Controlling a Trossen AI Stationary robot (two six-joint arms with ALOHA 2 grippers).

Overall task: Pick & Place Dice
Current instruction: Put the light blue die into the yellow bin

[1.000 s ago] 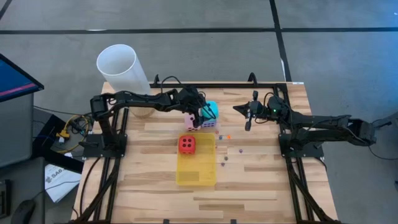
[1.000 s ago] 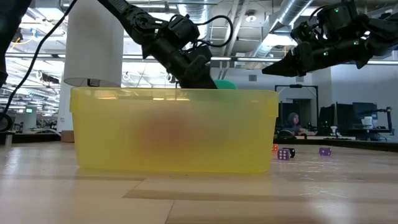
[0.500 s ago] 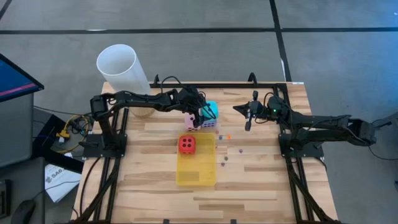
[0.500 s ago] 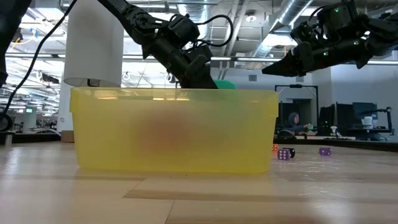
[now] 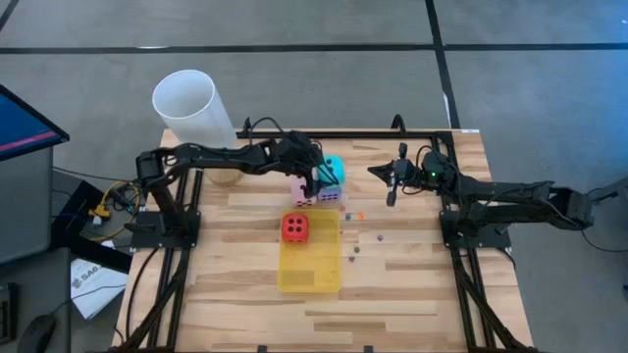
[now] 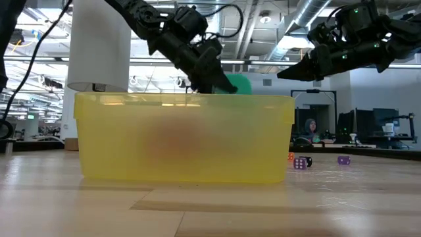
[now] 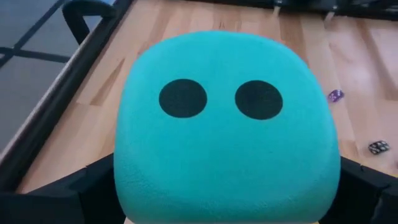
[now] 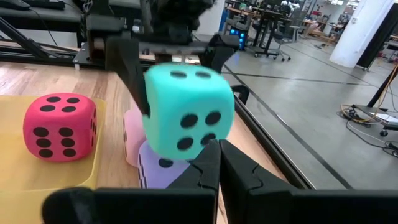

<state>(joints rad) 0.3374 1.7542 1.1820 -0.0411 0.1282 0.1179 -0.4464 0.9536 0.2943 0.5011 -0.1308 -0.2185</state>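
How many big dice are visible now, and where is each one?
4: the red die in the yellow tray; the cyan die held by the left gripper; pink die and purple die beneath it.

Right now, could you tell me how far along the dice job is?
Done: the red die sits in the yellow tray. In hand: the left gripper holds the cyan die clear of the table. Left: the pink die and purple die beside the tray. The right gripper waits, shut.

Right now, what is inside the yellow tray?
Only the red die sits inside the yellow tray, at its far end. In the low view the tray's cloudy wall reduces it to a reddish blur.
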